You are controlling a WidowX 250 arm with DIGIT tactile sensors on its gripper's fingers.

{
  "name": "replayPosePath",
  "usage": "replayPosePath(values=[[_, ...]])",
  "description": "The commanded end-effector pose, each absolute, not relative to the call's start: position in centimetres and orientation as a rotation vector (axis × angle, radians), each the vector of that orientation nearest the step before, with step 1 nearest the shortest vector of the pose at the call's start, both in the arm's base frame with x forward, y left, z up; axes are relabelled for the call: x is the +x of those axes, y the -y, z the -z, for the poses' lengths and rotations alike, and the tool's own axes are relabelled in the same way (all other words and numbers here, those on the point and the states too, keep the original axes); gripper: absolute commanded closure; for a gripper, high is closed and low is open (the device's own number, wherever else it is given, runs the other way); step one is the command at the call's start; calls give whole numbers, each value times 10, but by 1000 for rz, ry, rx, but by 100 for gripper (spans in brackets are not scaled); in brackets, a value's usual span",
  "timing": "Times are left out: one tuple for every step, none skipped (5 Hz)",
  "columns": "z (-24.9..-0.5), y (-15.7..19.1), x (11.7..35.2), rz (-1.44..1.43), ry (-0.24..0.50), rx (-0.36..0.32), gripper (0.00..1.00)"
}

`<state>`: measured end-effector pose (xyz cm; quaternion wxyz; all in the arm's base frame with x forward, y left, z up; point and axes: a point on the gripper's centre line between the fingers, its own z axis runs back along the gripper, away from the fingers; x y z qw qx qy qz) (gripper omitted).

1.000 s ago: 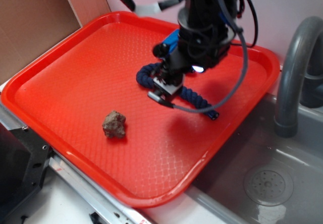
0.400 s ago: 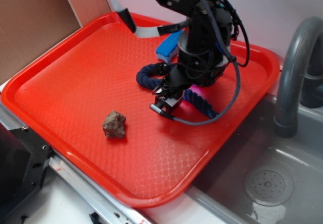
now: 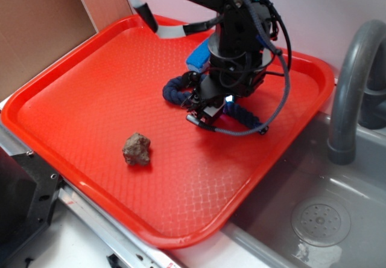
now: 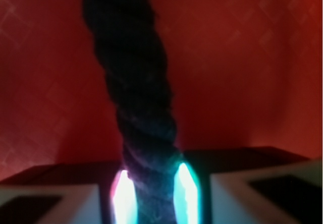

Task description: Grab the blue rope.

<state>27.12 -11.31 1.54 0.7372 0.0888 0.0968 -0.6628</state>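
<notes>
The end effector (image 3: 202,108) is down at the surface of the red tray (image 3: 90,99), and the wrist view shows its two fingers (image 4: 55,199) pressed against either side of the blue rope (image 4: 136,103), so it is clenched on the cord. The rope fills the gap between them and runs up and away over the red surface; a greenish-white glow lines both edges of that gap. From the exterior view the rope lies right of the tray's centre, toward the back: one end loops out to the left of the end effector, the other trails right and toward the front, ending in a shiny cap (image 3: 263,130). Whether the gripped stretch is lifted or rests on the tray is hard to judge. Just behind the arm sits a bright blue block (image 3: 197,58). A brown lumpy rock (image 3: 137,149) lies well apart, nearer the tray's front left. Right of the tray is a grey sink (image 3: 338,213) with a curved grey faucet (image 3: 350,93).
</notes>
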Motion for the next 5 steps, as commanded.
replayPosePath(values=[[-63, 89, 246, 1072, -117, 307, 100], [-98, 76, 241, 817, -82, 290, 100], [-139, 63, 233, 555, -40, 320, 100], [-181, 58, 230, 301, -3, 252, 100], [-207, 61, 227, 151, 27, 168, 100]])
